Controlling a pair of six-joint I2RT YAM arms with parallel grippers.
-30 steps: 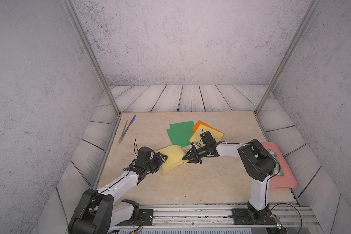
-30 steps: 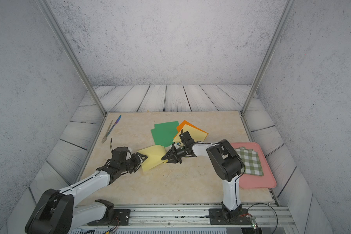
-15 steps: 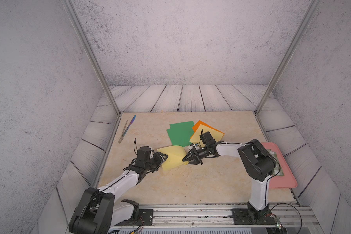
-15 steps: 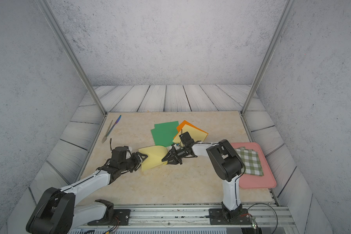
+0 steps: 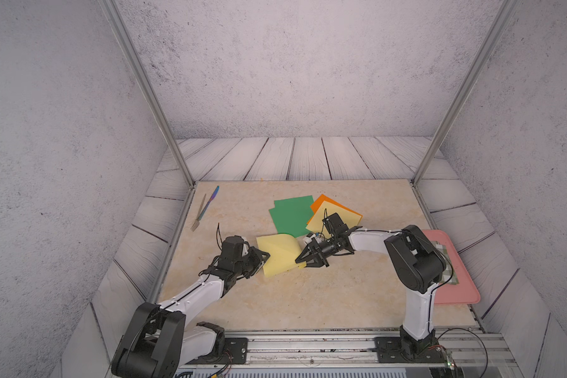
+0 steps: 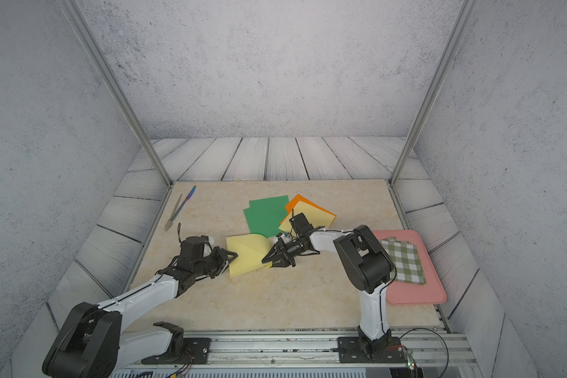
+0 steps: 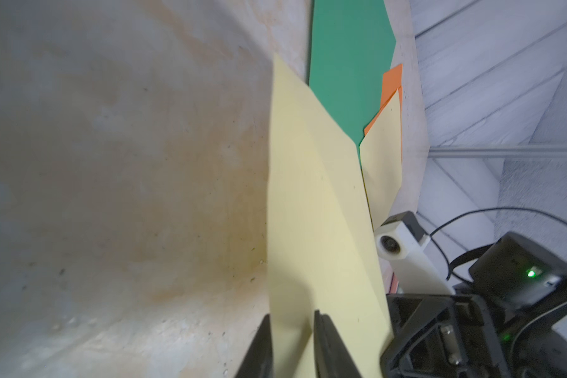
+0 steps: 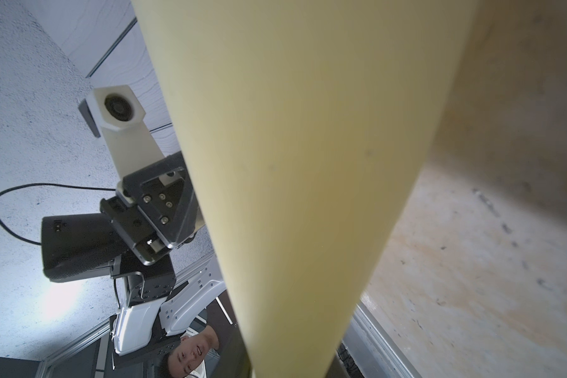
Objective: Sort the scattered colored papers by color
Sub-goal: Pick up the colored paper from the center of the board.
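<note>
A pale yellow paper [image 5: 277, 253] [image 6: 246, 253] arches between my two grippers near the middle of the table. My left gripper [image 5: 263, 258] [image 7: 290, 315] has its jaws drawn in on the sheet's left edge. My right gripper [image 5: 300, 260] [image 6: 265, 260] is partly open at the opposite corner; in the right wrist view the yellow paper [image 8: 292, 163] hides its jaws. Behind them lie green papers [image 5: 290, 214], with an orange paper [image 5: 321, 200] to their right and another yellow paper [image 5: 333, 216] on top of the orange.
A fork [image 5: 198, 216] and a blue-handled knife [image 5: 211, 198] lie at the table's far left. A pink tray [image 6: 416, 294] at the right edge holds a green-and-white checked cloth [image 6: 405, 260]. Metal posts stand at both back corners.
My left gripper's jaws have closed in on the yellow paper's left edge. The sheet has bowed up a little more between the grippers. The right gripper has barely moved.
</note>
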